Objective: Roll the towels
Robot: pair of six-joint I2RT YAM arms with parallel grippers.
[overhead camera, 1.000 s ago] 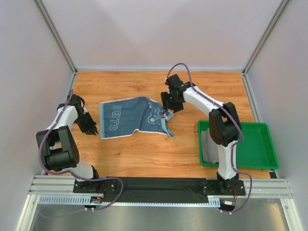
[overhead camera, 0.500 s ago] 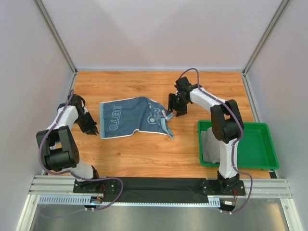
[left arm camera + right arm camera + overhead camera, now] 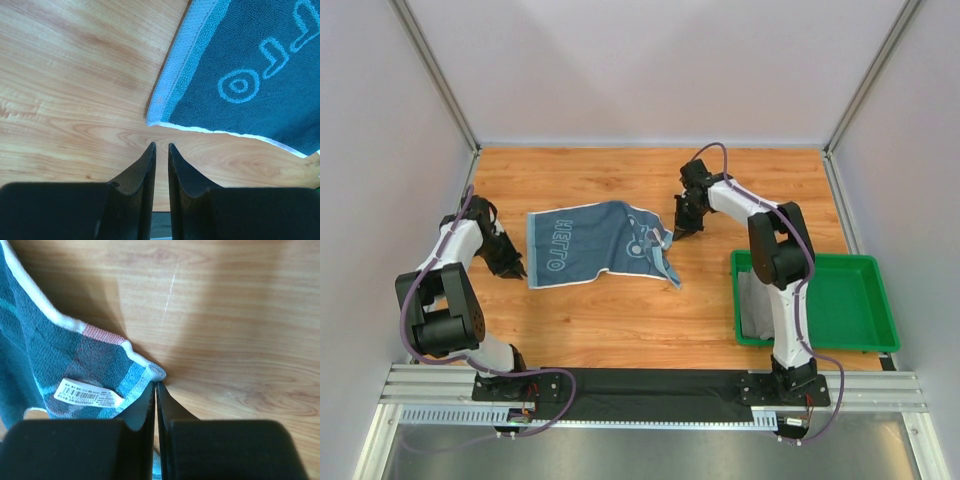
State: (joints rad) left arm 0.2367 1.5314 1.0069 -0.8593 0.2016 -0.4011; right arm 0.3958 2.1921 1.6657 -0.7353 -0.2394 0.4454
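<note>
A light blue towel [image 3: 595, 245] with white lettering lies spread flat on the wooden table; its right end is rumpled. My right gripper [image 3: 677, 233] is at that right end. In the right wrist view the gripper [image 3: 156, 385] is shut, and the towel's corner [image 3: 156, 372] touches its tips, with no cloth visible between them. A white label [image 3: 87, 394] and a red patch [image 3: 102, 334] show on the towel. My left gripper [image 3: 517, 270] hovers just off the towel's left edge. Its jaws [image 3: 161, 146] stand a narrow gap apart, empty, short of the towel's corner [image 3: 156, 111].
A green plastic tray [image 3: 855, 300] sits at the right front, and a grey towel [image 3: 753, 300] lies in its left end. Grey walls with metal posts close in the table on three sides. A rail runs along the near edge.
My right gripper came down to the corner of the towel's rumpled end, and its jaws closed. The left arm and the towel have stayed put.
</note>
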